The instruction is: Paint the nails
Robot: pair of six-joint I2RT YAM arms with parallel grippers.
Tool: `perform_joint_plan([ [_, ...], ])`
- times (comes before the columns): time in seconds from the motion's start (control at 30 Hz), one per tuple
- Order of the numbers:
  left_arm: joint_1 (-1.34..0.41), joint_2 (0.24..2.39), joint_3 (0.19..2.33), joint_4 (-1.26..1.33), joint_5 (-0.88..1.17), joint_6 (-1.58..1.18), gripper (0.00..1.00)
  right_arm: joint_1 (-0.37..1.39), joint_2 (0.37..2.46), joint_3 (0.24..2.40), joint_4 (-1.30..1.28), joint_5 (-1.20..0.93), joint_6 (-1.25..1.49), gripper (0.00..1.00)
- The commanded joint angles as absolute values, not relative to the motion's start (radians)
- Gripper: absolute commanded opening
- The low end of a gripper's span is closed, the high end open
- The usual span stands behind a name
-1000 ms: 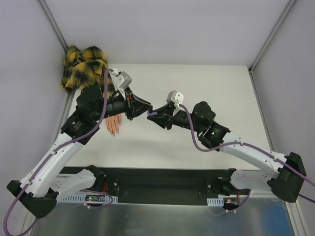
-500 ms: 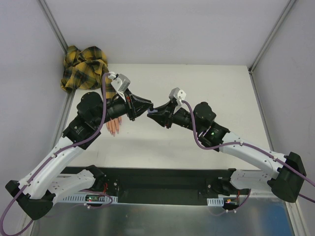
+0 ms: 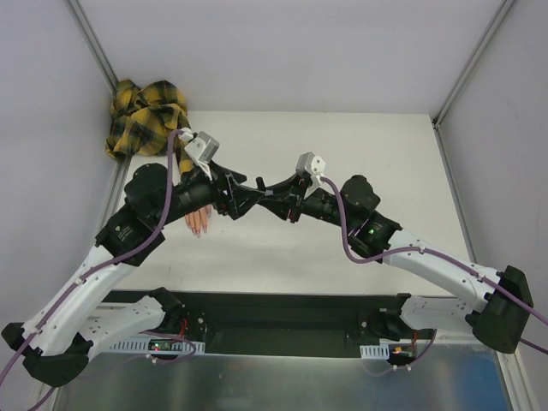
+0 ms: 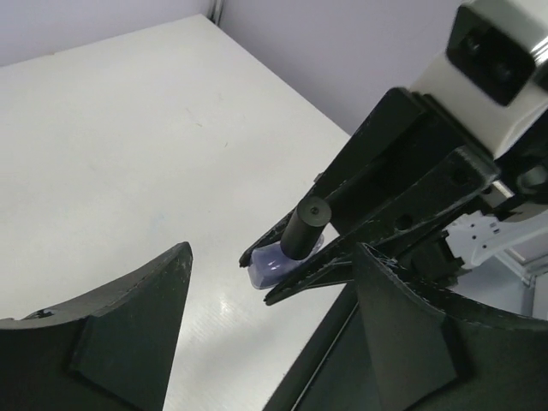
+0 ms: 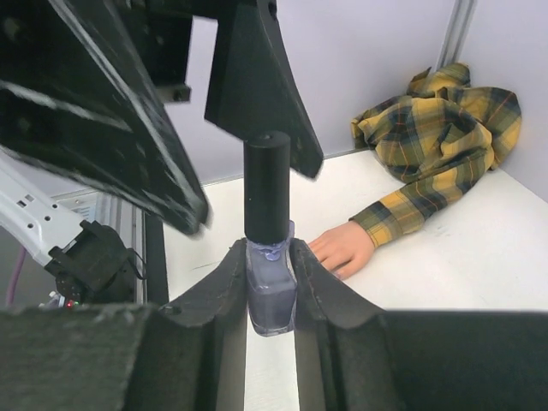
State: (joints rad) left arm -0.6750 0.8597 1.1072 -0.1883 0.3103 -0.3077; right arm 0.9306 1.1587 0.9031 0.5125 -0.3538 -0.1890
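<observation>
My right tool (image 5: 270,257) is clamped on the small purple bottle (image 5: 271,300), its black cap (image 5: 267,184) sticking out past my fingers. My left tool (image 4: 274,251) stands apart, one finger either side of that cap. The nails (image 3: 197,229) tip the fake hand (image 5: 342,247) lying on the tabletop (image 5: 479,265) just beyond my right tool.

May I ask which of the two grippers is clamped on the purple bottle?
The right gripper: it pinches the purple bottle by its body, while the left gripper stands open around the black cap.
</observation>
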Motion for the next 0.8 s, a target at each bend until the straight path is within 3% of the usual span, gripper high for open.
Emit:
perform_joint_plan([
  [0.0,-0.683,0.795,1.221,-0.264,0.25,-0.359,0.75,0.928,1.129,0.957,0.583,-0.423,-0.227,0.0],
  [0.17,-0.684,0.814,1.288,-0.346,0.206,-0.484,0.8,0.927,1.137,0.966,0.56,-0.358,-0.212,0.0],
  [0.37,-0.699,0.864,1.284,-0.411,0.054,-0.598,0.72,0.93,1.15,1.003,0.502,-0.255,-0.155,0.0],
  [0.53,-0.776,0.884,1.282,-0.376,-0.125,-0.549,0.65,0.934,1.175,1.038,0.442,-0.21,-0.147,0.0],
  [0.77,-0.856,0.94,1.305,-0.292,-0.204,-0.446,0.59,0.945,1.184,1.055,0.408,-0.172,-0.158,0.0],
])
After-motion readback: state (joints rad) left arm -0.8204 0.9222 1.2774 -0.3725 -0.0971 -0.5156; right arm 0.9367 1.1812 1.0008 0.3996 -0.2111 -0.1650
